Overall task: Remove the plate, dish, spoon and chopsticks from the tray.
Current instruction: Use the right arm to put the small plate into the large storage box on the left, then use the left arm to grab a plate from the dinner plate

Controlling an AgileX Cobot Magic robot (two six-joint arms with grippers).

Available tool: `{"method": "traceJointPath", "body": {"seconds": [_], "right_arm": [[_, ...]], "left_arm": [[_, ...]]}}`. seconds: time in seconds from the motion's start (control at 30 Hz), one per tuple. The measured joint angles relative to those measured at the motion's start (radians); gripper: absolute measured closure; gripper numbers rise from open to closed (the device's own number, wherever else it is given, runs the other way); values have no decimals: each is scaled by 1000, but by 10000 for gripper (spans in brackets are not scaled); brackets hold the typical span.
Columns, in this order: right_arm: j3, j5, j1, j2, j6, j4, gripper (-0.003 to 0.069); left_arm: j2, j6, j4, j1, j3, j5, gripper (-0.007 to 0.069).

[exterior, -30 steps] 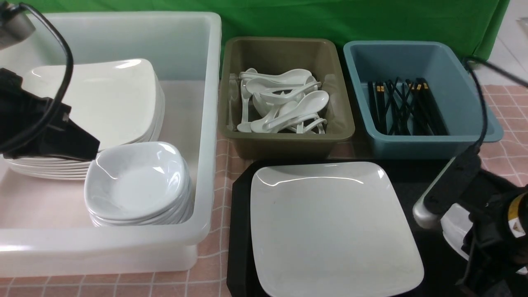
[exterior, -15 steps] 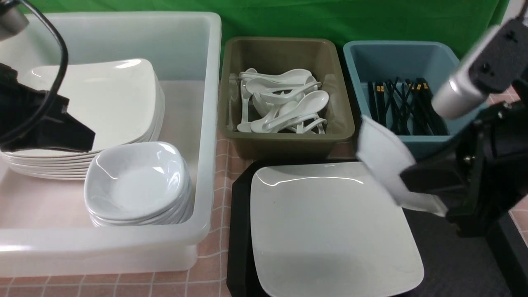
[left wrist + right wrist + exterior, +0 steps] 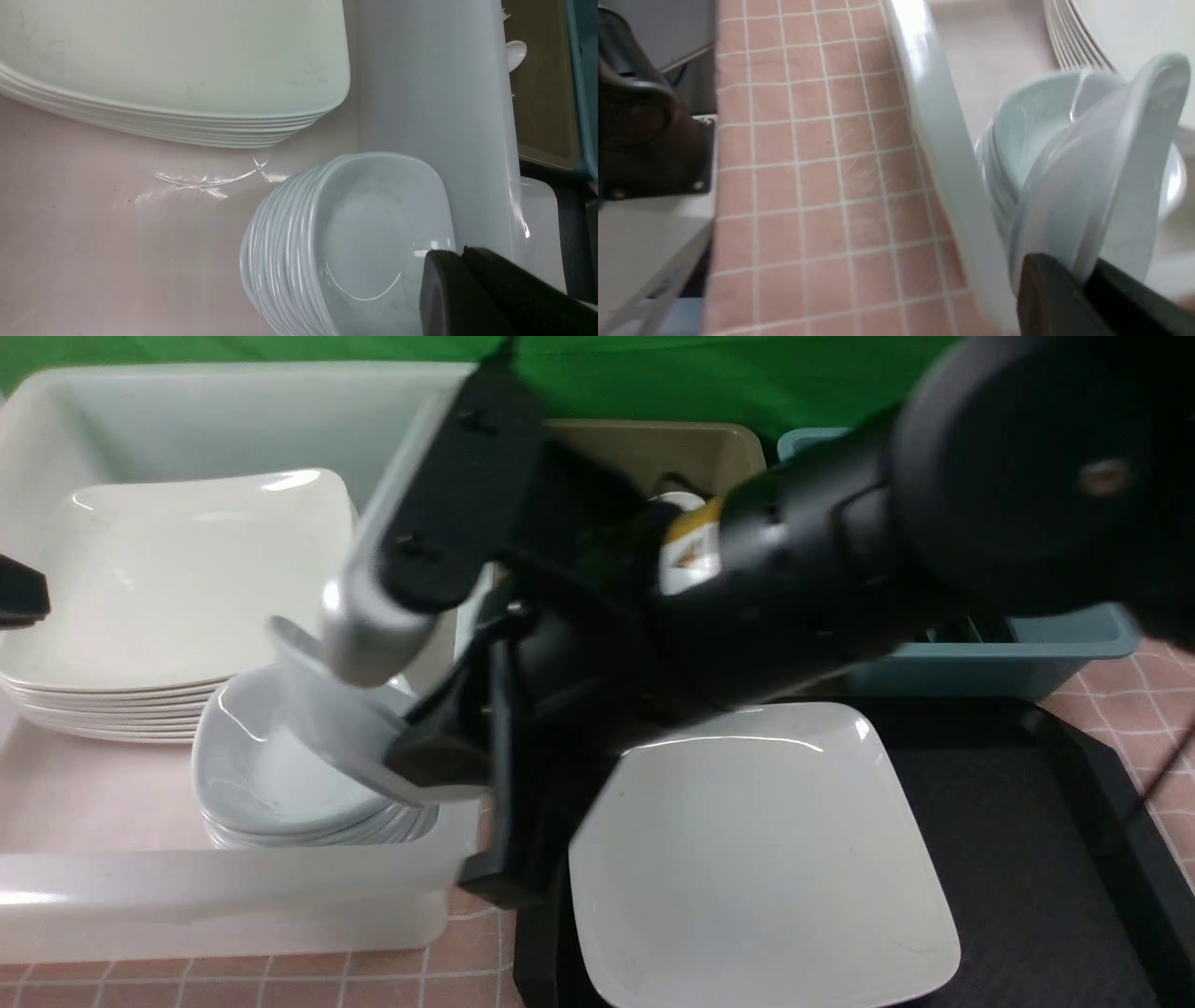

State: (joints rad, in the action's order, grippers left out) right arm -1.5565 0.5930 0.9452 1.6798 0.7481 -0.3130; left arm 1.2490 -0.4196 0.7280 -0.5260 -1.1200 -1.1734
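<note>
The dish (image 3: 336, 719) hangs in the right claw (image 3: 437, 767), which is clamped on one edge of its rim. It sits just above the stack of dishes (image 3: 252, 784) in the near right corner of the white tub (image 3: 233, 896), well clear of the tray (image 3: 1027, 859). The left claw (image 3: 462, 289) has its fingers pressed together on nothing and waits over by the large plates.

My main worry is the tilt. If I let go now, the dish would land on its edge rather than flat. It could clatter, skid off the stack or jam crooked instead of nesting. The rim is glossy and I only have a thin pinch on it, so a jerk could make it slip before I have levelled it. The claw is also close to the tub's wall, and a careless descent could knock it. The right arm reaches across over the plate (image 3: 756, 859) on the tray, so dragging back low might clip it.

The dish is squarish, so it has no real long axis. The line from the pinched edge to the free edge slopes steeply, with the free edge high and towards my left and the held edge low by the tub wall. Blur keeps me from telling for certain which way the hollow faces.
</note>
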Motion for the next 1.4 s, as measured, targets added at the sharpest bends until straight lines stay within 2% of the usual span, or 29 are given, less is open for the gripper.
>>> {"method": "traceJointPath", "body": {"seconds": [0.33, 0.5, 0.6, 0.77, 0.87, 1.0, 1.17, 1.23, 1.27, 1.3, 1.4], "right_arm": [[-141, -141, 47, 259, 36, 169, 571], [-142, -164, 47, 307, 47, 191, 531], [-142, -161, 47, 315, 46, 191, 444], [-142, -139, 47, 314, 44, 192, 253], [-142, -114, 47, 303, 43, 194, 199], [-142, -68, 47, 250, 42, 214, 183], [-142, 74, 47, 138, -18, 283, 199], [-142, 173, 47, 64, -84, 318, 272], [-142, 183, 47, 50, -89, 326, 281], [-142, 270, 47, -12, -128, 364, 390], [-143, 406, 47, -122, -182, 455, 561]], "left_arm": [[0, -6, 0, 0, 0, 0, 606], [0, -8, 0, 0, 0, 0, 606], [0, -8, 0, 0, 0, 7, 606], [0, -17, 0, 0, 0, 8, 606], [0, -19, 0, 0, 0, 8, 606], [0, -23, 0, 0, 0, 8, 606], [0, -26, 0, 0, 0, 8, 606], [0, -26, 0, 0, 0, 13, 606], [0, -26, 1, 0, 0, 15, 606], [0, -26, 8, 0, 0, 18, 606], [0, -26, 29, 18, 0, 18, 606]]}}
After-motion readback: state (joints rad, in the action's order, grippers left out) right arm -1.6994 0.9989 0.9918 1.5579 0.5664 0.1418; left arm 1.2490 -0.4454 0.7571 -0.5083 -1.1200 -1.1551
